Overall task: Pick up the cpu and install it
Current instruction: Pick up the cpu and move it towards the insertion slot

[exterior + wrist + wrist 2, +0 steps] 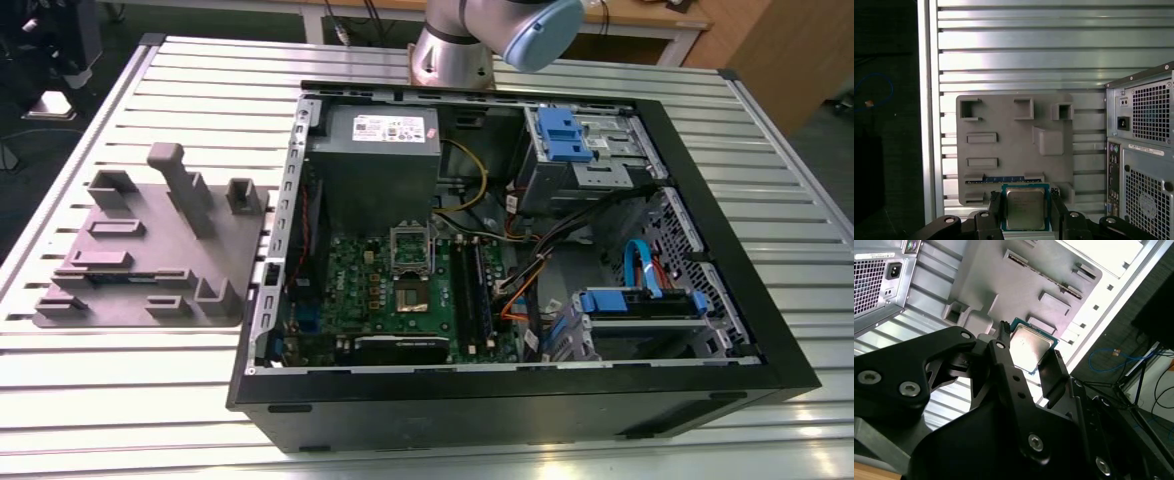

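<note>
Holding: the gripper [1025, 214] is clamped on the cpu [1025, 208], with one black finger against each of two opposite edges.
Fingers: in the second wrist view the fingers [1053, 371] stand on either side of the chip, and their tips reach along its sides.
Cpu: its silvery-grey metal top faces both wrist cameras, a thin green rim shows around it, and it sits level between the fingers.
Backdrop: in both wrist views the cpu is seen against the grey fixture tray [1004, 130]; it does not touch the tray.
Tray: at the exterior view's left, lying on the slatted metal table [561, 60] just beside the open computer case [534, 400].
Case: lying on its side, lid off, taking the centre and the exterior view's right.
Motherboard: the green motherboard [350, 285] lies in the case's lower left part, with its dark metal-framed socket [411, 272] near the board's middle.
Arm: the silver arm [454, 50] with a pale blue joint cap stands at the top centre of the exterior view, behind the case.
</note>
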Controlling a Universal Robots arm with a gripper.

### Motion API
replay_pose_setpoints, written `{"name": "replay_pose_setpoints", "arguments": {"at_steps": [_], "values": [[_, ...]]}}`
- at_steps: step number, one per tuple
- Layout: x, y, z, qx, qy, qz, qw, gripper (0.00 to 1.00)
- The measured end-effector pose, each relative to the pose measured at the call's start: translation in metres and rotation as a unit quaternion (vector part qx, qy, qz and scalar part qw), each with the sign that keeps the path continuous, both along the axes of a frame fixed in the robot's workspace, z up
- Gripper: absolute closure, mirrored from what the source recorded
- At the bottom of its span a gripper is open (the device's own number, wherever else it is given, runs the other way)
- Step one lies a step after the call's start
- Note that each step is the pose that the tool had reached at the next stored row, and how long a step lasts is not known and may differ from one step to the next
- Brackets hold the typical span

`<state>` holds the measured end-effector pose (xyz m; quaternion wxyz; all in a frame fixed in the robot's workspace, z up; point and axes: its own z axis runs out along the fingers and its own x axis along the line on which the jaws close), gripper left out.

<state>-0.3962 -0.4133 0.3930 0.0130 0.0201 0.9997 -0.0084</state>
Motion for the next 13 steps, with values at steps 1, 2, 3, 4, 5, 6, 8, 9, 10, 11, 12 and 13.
{"name": "replay_pose_setpoints", "arguments": {"at_steps": [1,2,3,4,5,6,8,9,10,11,12,13], "values": [[0.0000,0.0000,0.0000,0.0000,0.0000,0.000,1.00000,0.53],[0.0001,0.0000,0.0000,0.0000,0.0000,0.000,1.00000,0.53],[0.0000,0.0000,-0.0001,0.0000,0.0000,0.001,1.00000,0.53],[0.0001,0.0000,-0.0001,0.0000,0.0000,0.001,1.00000,0.53],[0.0001,0.0000,0.0000,0.0000,0.0000,0.001,1.00000,0.53],[0.0000,0.0000,0.0000,0.0000,0.0000,0.001,1.00000,0.53],[0.0001,0.0000,0.0000,0.0000,0.0000,0.001,1.00000,0.53],[0.0001,0.0000,0.0000,0.0001,0.0000,0.001,1.00000,0.53],[0.0000,0.0000,-0.0001,0.0000,0.0000,0.001,1.00000,0.53],[0.0000,0.0000,0.0000,0.0000,0.0000,0.001,1.00000,0.53],[0.0001,0.0000,-0.0001,0.0000,0.0000,0.001,1.00000,0.53],[0.0006,0.0000,-0.0001,0.0001,-0.0001,0.001,1.00000,0.53]]}}
